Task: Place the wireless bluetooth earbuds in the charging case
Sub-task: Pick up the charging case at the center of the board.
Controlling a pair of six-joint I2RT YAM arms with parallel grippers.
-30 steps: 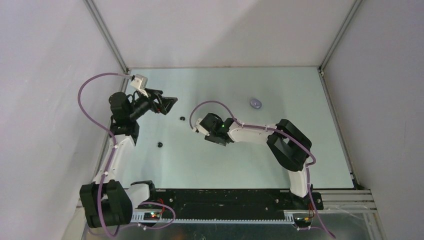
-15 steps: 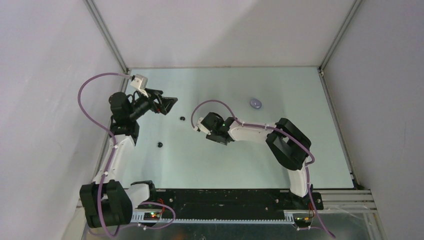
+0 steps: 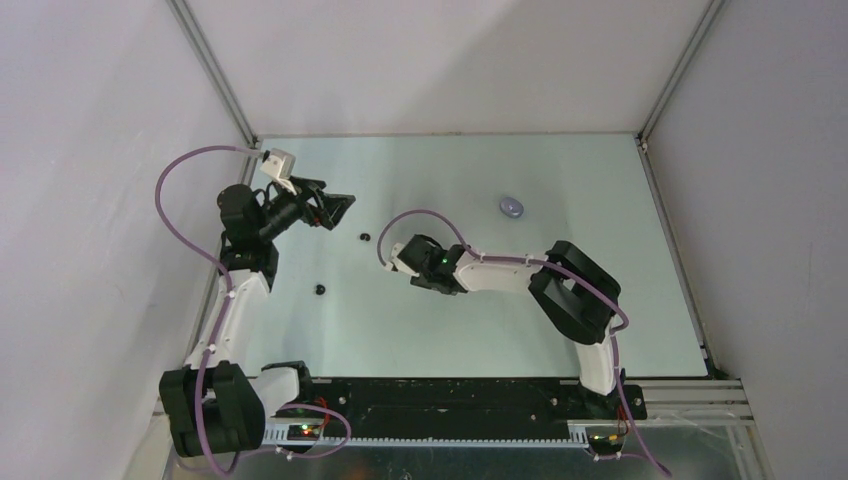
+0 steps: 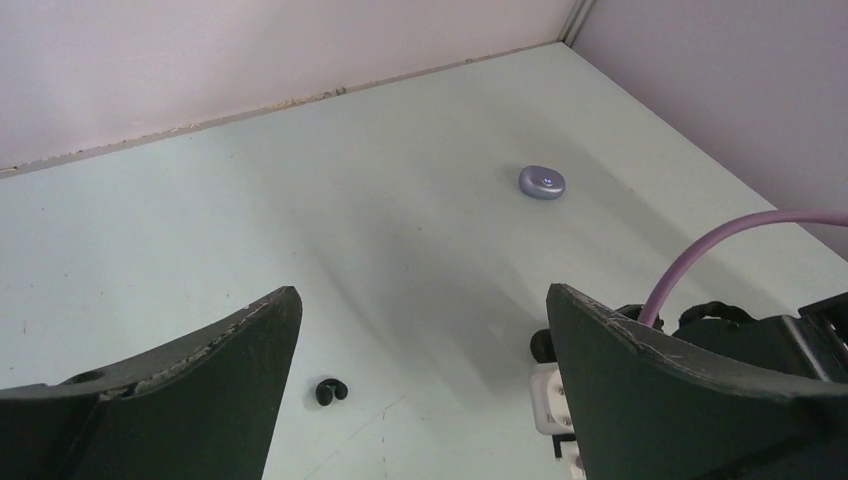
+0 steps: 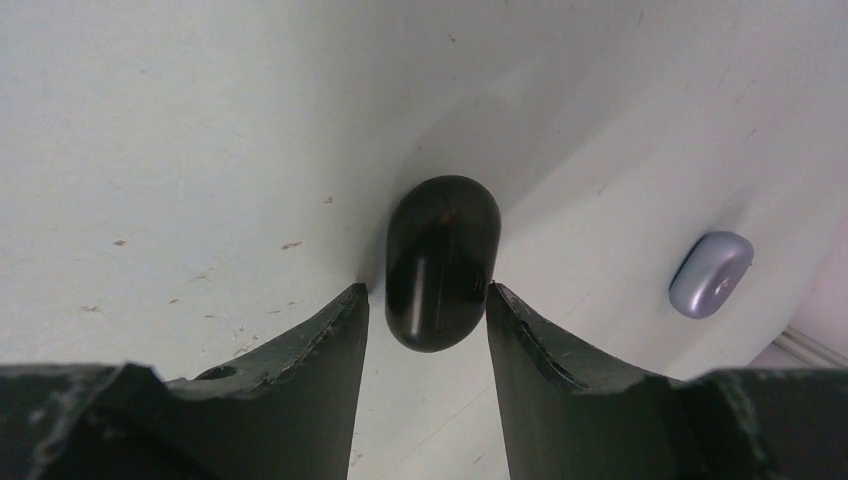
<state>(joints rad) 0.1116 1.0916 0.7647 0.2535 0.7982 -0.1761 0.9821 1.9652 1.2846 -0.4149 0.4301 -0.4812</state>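
Jaws of the right gripper point(image 5: 427, 290) stand at both flanks of the black charging case point(image 5: 442, 250), not yet pinching its near end. Jaws of the left gripper point(image 4: 422, 295) stand spread wide, empty. One black earbud point(image 3: 364, 237) lies near this case on its left, a second black earbud point(image 3: 320, 289) farther left; the purple charging case point(image 5: 710, 273) sits well apart. Earbuds judged light, smooth and prone to rolling: grip across the body, centred on the pads

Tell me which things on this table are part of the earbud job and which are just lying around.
For the job:
- black case, between the fingers of the right gripper
- far black earbud and near black earbud, loose

Lying about:
- purple case, closed, off alone; probably idle, no purple buds in view
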